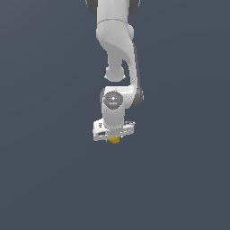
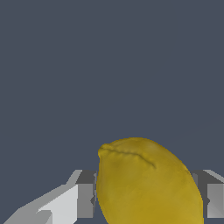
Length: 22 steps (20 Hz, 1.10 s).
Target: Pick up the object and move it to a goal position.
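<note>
1. In the wrist view we start at the lower left of the frame, where one grey finger pad (image 2: 85, 200) meets the lemon's flank.
2. Moving right, the lemon (image 2: 146, 183) fills the lower middle of that frame, sitting squarely between the two fingers with no gap showing on either side.
3. At the lower right edge we see the other pad, again right up against the yellow skin. We read the gripper (image 2: 146, 202) as clenched on the lemon.
4. The lemon's pointed end shows at its upper left in the wrist view, so its long axis seems to run away from the palm, tilted, rather than across the jaws.
5. In the exterior view, just left of centre and a little below the middle, only a yellow sliver of the lemon (image 1: 114, 140) peeks out under the white gripper (image 1: 114, 136).
6. We cannot tell whether the lemon is off the ground; the flat grey backdrop gives no shadow or surface cue.
7. No goal marker shows in either frame, so we cannot say which way the carry must go.
</note>
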Each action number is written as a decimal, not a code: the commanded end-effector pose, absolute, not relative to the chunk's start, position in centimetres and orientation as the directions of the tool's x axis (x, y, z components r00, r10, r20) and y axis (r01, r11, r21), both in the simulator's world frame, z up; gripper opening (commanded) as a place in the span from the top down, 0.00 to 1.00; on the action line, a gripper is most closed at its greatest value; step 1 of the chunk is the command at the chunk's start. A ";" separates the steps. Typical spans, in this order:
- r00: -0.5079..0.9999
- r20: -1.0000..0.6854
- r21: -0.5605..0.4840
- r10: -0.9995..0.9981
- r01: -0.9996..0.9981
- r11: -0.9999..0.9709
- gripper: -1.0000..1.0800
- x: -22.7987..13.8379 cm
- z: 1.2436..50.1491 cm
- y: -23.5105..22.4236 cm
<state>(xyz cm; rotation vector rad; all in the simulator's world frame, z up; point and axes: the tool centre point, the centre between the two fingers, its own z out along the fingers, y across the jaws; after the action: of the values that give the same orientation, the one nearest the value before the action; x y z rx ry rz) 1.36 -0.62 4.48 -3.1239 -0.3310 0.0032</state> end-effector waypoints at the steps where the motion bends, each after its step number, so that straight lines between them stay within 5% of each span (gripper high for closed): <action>1: 0.978 -0.001 0.000 0.209 0.209 -0.978 1.00 -0.1 4.9 -1.9; 22: 0.978 0.000 0.000 0.209 0.209 -0.978 1.00 -10.1 7.1 -10.4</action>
<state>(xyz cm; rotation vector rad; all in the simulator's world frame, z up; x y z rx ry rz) -9.81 -10.17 7.00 -3.1242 -0.3287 0.0016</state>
